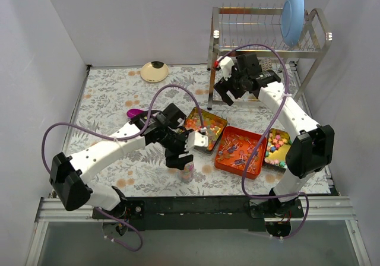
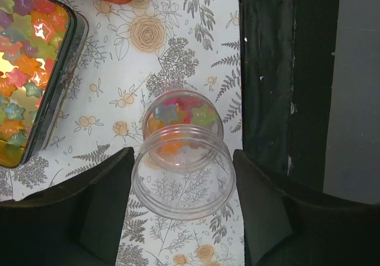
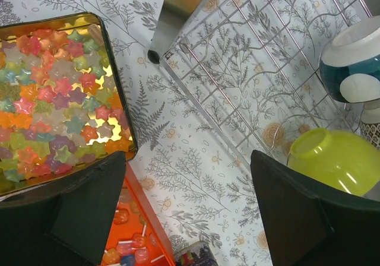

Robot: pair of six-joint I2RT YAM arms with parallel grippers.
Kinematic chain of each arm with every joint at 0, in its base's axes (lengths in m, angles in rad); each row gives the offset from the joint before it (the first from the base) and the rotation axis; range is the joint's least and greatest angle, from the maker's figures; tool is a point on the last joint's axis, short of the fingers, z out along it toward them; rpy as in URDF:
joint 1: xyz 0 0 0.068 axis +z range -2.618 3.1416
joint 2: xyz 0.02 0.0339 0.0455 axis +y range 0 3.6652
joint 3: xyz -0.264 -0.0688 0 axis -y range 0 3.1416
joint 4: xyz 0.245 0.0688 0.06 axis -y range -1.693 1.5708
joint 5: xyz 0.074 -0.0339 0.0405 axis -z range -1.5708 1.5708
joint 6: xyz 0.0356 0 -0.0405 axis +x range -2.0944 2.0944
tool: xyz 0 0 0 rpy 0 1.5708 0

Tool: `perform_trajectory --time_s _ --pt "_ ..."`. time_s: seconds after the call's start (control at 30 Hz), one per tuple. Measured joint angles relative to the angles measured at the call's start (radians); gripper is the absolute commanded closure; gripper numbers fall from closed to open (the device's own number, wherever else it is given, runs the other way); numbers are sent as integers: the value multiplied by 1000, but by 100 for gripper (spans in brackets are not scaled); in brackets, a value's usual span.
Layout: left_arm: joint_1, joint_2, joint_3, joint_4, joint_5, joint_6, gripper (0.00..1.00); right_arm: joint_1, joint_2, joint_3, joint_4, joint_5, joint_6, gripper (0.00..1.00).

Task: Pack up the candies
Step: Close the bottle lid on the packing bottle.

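My left gripper (image 2: 184, 156): fingers closed on the rim of the jar (image 2: 183, 186) of candies (image 2: 178, 114) | my right gripper (image 3: 189, 159): spread, empty

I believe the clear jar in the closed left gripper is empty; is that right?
Not quite: the clear jar in the closed left gripper is not empty. The left wrist view shows several star-shaped candies at its bottom.

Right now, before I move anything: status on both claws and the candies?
Left claw closed on clear jar's rim. Right claw open, empty, near dish rack. Few star candies in jar; trays loaded. Nothing blocking.
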Motion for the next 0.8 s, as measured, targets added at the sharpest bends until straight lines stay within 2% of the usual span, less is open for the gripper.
perform_trajectory --time_s 0.27,0.7,0.8 --pt "-72 59 8 60 -70 -95 38 8 -17 -40 16 -6 0 8" --pt "-107 102 -2 82 -102 -135 38 -7 -31 -51 19 -26 0 8" --pt "-108 102 -8 87 -104 -140 34 -7 -31 -51 20 -29 0 8"
